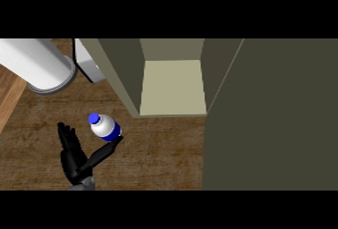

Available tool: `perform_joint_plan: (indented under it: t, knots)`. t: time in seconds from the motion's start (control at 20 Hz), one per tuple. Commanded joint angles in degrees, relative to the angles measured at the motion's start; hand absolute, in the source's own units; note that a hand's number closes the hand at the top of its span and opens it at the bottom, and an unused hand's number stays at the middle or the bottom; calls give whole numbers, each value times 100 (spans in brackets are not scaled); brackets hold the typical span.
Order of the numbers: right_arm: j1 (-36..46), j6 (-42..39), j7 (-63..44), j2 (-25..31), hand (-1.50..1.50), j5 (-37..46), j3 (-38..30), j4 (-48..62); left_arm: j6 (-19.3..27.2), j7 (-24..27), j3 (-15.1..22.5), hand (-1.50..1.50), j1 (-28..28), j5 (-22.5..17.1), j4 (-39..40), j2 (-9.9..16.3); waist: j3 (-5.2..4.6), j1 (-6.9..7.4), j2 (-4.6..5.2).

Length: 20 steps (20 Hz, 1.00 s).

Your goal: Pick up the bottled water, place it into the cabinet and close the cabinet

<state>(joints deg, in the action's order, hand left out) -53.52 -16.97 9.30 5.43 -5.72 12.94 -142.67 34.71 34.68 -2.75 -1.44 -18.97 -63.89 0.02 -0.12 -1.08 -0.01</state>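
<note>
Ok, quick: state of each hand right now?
Left hand: open, fingers straight, thumb reaching to the bottled water, not curled round it.
Right hand: not in view.

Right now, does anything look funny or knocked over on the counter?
Nothing looks spilled or broken. The water bottle stands upright on the counter, its blue cap on, with the left hand open right beside it. The cabinet stands open with nothing on the shelf that shows.

The left hand (74, 154) is cut off at the wrist by the view's lower edge. Beside its thumb, the base of the bottled water (104, 127) is partly hidden.
</note>
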Motion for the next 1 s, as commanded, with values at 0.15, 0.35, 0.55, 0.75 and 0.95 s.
perform_joint_plan:
  t: [0.15,0.35,0.55,0.75,0.95]
  knots:
    - [-489,-166,-7,161,-150,-283,-60,-520,-1400,1190,-309,-150,-477,-728,1619,-2,-1,-53,4]
    - [-351,3,-122,49,-150,-232,-67,-676,-1921,1528,-500,-150,-856,-828,2425,2,0,-13,15]
    - [-109,-60,-188,148,-150,-369,-240,-517,-2128,2148,-758,-150,-1386,-1215,3186,-2,-2,-5,32]
    - [-852,-202,223,64,-150,44,250,-707,-2277,2427,-1091,150,-1723,-1368,3753,4,-6,-109,15]
    - [-316,-244,146,210,-150,-307,-203,-351,-2700,2468,-1273,150,-2196,-1539,4216,145,-4,-72,43]
